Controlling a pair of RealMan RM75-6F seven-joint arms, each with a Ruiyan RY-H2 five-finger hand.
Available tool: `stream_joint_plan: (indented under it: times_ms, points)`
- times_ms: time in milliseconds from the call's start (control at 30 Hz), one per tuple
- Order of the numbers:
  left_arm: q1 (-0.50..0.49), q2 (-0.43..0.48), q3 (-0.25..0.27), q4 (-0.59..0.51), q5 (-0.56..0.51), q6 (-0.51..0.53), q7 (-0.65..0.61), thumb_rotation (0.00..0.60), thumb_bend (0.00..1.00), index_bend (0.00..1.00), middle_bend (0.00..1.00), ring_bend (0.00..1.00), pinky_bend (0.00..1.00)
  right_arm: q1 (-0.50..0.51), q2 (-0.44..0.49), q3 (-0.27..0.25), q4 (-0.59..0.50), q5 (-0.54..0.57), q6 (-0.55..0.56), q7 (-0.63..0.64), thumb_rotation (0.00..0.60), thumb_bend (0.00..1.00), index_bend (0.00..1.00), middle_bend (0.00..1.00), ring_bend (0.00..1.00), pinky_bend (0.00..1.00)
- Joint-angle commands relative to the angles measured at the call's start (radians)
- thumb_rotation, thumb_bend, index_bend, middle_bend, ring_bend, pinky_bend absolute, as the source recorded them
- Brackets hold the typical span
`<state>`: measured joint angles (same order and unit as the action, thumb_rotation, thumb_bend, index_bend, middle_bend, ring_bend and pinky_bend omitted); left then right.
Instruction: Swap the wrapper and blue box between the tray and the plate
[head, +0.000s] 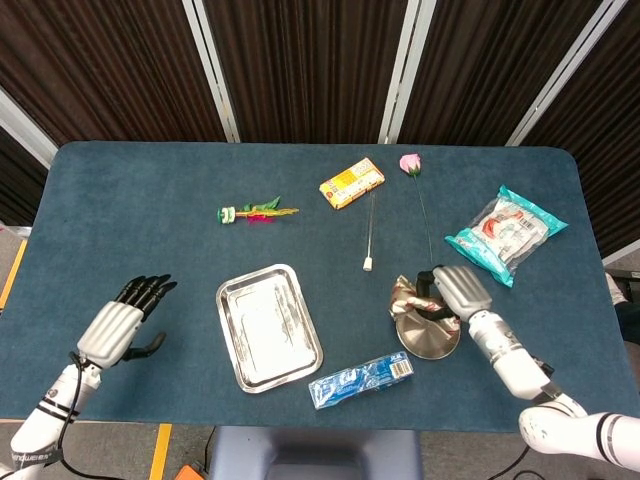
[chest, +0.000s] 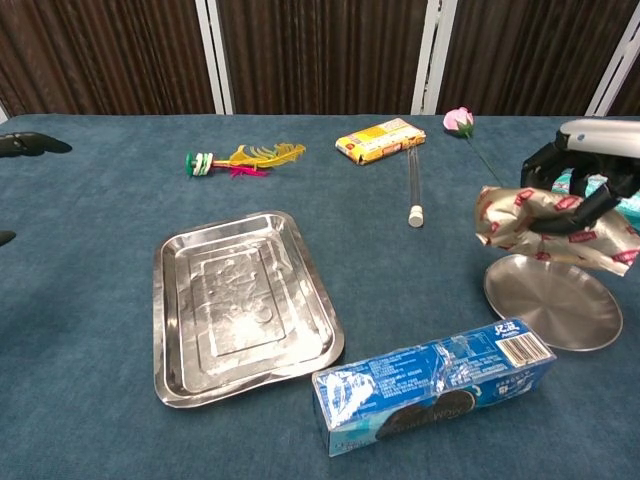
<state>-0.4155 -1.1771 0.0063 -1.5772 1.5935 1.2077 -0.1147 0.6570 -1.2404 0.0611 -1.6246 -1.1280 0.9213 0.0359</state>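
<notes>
My right hand (head: 457, 290) grips a crumpled gold-and-red wrapper (head: 409, 298) and holds it in the air over the left rim of the round metal plate (head: 432, 340). The chest view shows the wrapper (chest: 548, 222) hanging from that hand (chest: 585, 170) just above the bare plate (chest: 553, 302). The rectangular metal tray (head: 268, 327) lies bare left of centre. A blue box (head: 361, 380) of biscuits lies on the cloth near the front edge, between tray and plate. My left hand (head: 125, 325) hovers far left, holding nothing, its fingers stretched out.
At the back lie a yellow packet (head: 351, 182), a green-and-yellow feather toy (head: 256, 212) and a pink flower (head: 410, 162) with a long stem. A thin white rod (head: 370, 235) lies mid-table. A teal bag (head: 505, 232) sits at the right.
</notes>
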Motion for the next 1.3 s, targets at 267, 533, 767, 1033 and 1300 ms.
stream_joint_plan:
  times_ms: [267, 533, 767, 1033, 1300]
  points:
    - [-0.016, 0.004, 0.02, 0.011, 0.05, 0.001, -0.046, 0.6, 0.42, 0.0, 0.0, 0.0, 0.01, -0.04, 0.015, -0.09, 0.117, -0.203, -0.115, 0.148, 0.6, 0.26, 0.02, 0.16, 0.07, 0.24]
    - [-0.069, 0.015, 0.051, -0.127, 0.103, -0.075, -0.137, 0.6, 0.41, 0.0, 0.0, 0.0, 0.01, -0.166, 0.133, -0.099, 0.028, -0.353, 0.127, 0.349, 0.6, 0.15, 0.0, 0.0, 0.0, 0.08]
    - [-0.164, -0.096, 0.029, -0.213, 0.11, -0.216, -0.009, 0.6, 0.4, 0.0, 0.0, 0.0, 0.02, -0.44, 0.175, -0.129, 0.06, -0.385, 0.551, 0.197, 0.6, 0.15, 0.0, 0.0, 0.0, 0.0]
    - [-0.216, -0.403, -0.04, -0.152, -0.021, -0.288, 0.058, 0.6, 0.38, 0.0, 0.0, 0.0, 0.02, -0.505, 0.183, -0.086, 0.113, -0.366, 0.627, 0.272, 0.6, 0.15, 0.0, 0.0, 0.0, 0.0]
    - [-0.282, -0.631, -0.103, -0.034, -0.185, -0.376, 0.184, 0.6, 0.38, 0.0, 0.0, 0.0, 0.02, -0.475, 0.231, -0.085, 0.151, -0.369, 0.505, 0.44, 0.6, 0.15, 0.0, 0.0, 0.0, 0.0]
